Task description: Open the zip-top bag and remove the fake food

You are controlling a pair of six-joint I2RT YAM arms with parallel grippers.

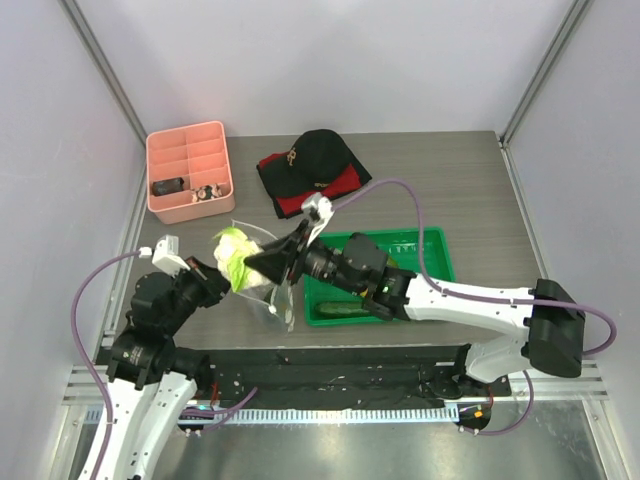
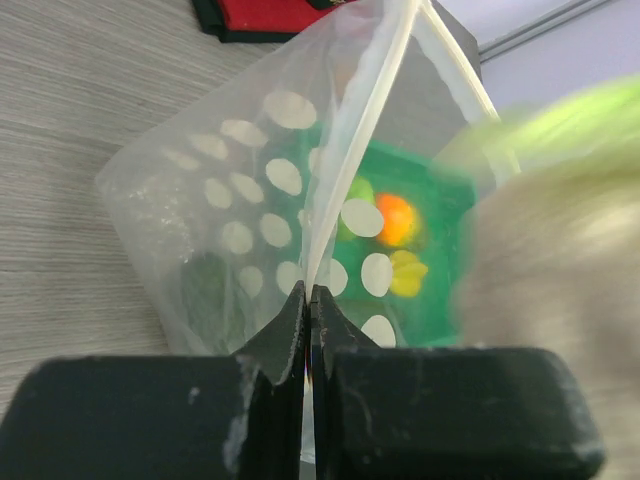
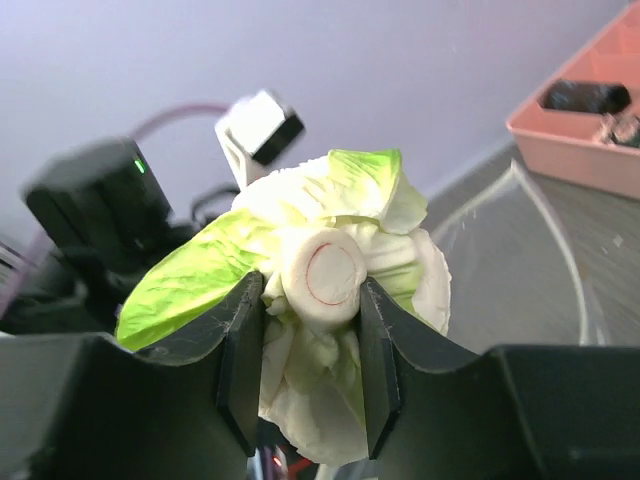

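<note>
Right gripper [image 3: 312,288] clamps the toy cabbage [image 3: 345,190] by its stem, centre-left, just beside the zip-top bag [image 2: 200,200], which the left gripper [image 2: 308,300] pinches by its edge; the green tray [image 1: 432,243] lies rightward.

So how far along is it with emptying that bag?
The bag is open, and a cucumber already lies in the green tray. Now the left end effector pinches the bag's edge while the right end effector grips the cabbage. Left: set it down; whether more remains inside is unclear.
</note>
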